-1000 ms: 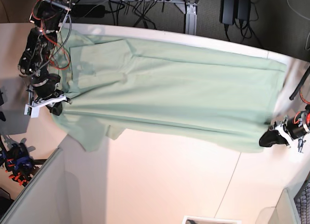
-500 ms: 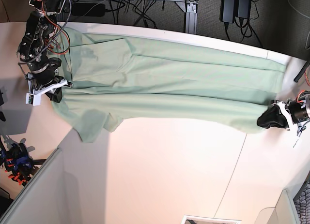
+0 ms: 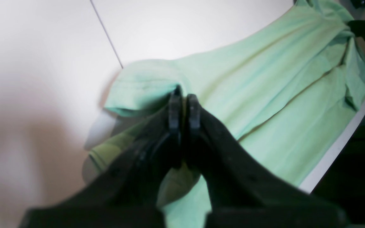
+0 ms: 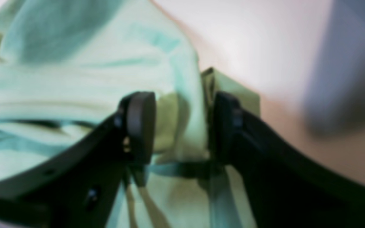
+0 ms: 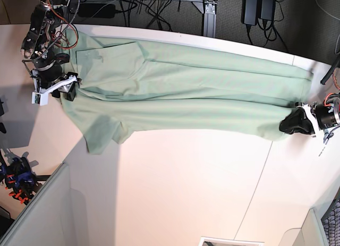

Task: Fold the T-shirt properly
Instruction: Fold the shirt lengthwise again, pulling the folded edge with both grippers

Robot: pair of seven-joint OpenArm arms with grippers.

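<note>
Pale green T-shirt (image 5: pixel 186 92) stretched lengthwise along the far side of the white table (image 5: pixel 186 193), folded over itself, one sleeve spilling toward the near side. Left gripper (image 3: pixel 184 106) pinched tight on the hem corner; right gripper (image 4: pixel 182 123) spread apart with shoulder cloth lying loose between its jaws. Best to lay the hem flat before letting go, avoiding drag; no brand or readable writing visible.

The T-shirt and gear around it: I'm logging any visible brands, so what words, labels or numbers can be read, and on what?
None can be read. The T-shirt shows plain green cloth in all three views, no print or legible tag. The right gripper and left gripper show bare black fingers without markings.
</note>
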